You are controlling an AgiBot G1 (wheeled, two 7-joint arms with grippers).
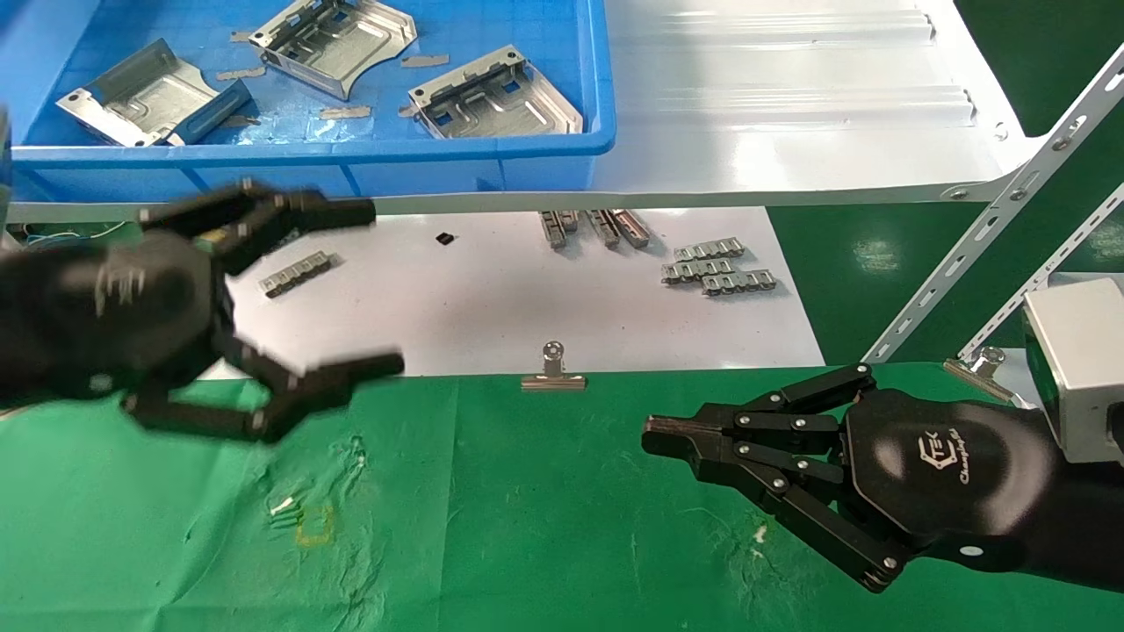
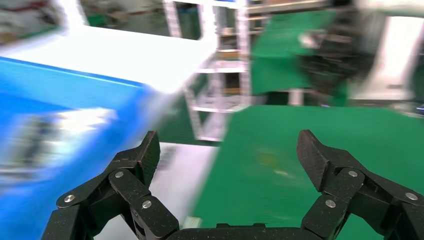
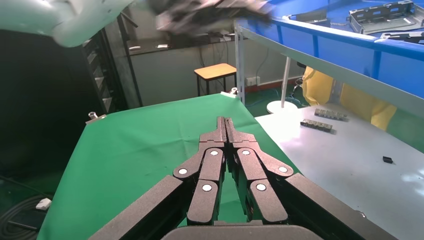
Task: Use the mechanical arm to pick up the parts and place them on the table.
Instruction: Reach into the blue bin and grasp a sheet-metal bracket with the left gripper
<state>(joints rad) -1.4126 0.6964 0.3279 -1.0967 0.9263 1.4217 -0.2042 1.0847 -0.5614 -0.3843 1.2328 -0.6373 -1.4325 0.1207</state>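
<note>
Three silver sheet-metal parts lie in a blue bin (image 1: 562,145) on the white shelf: one at the left (image 1: 149,92), one in the middle (image 1: 338,39), one at the right (image 1: 496,96). My left gripper (image 1: 385,286) is open and empty, hovering in front of the bin over the edge of the white board and the green table (image 1: 527,527). In its wrist view the gripper (image 2: 228,150) has its jaws wide apart with nothing between them. My right gripper (image 1: 650,434) is shut and empty, high over the green table at the right; its wrist view (image 3: 225,122) shows the fingers pressed together.
A white board (image 1: 527,307) under the shelf carries grey link strips (image 1: 716,268) and one strip (image 1: 297,272) near my left gripper. A binder clip (image 1: 553,373) sits on the cloth's far edge, another (image 1: 979,364) at the right. Slotted metal braces (image 1: 992,211) slant at the right.
</note>
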